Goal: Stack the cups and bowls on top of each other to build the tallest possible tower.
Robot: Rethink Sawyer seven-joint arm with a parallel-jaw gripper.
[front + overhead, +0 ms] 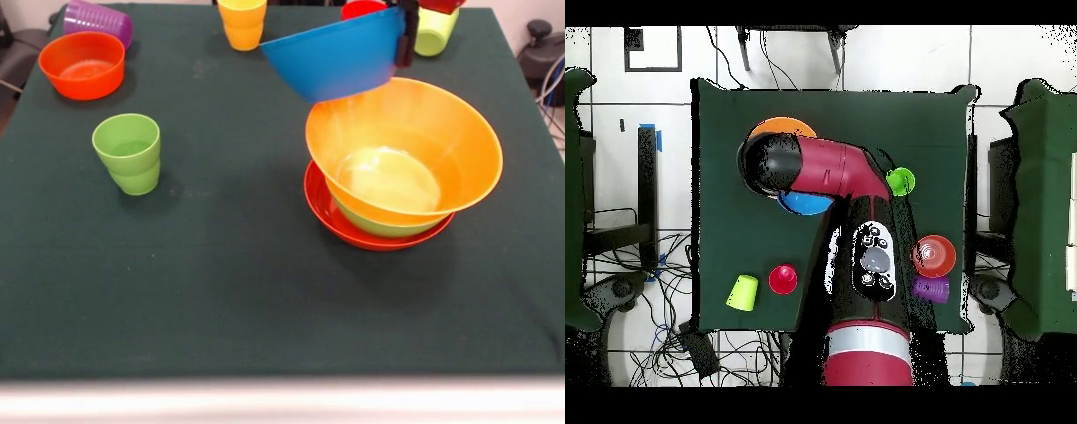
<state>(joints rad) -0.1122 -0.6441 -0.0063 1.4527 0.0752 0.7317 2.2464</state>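
No readable writing anywhere. Gripper [408,35] mostly cut off, pinching blue bowl [335,57] rim, tilted above orange-yellow bowl [403,150]; red cup [362,9] half hidden behind.

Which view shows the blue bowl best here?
The front view: the blue bowl hangs tilted in the air above the large orange-yellow bowl, held at its rim by the tool. In the overhead view the arm covers it, leaving only a blue sliver.
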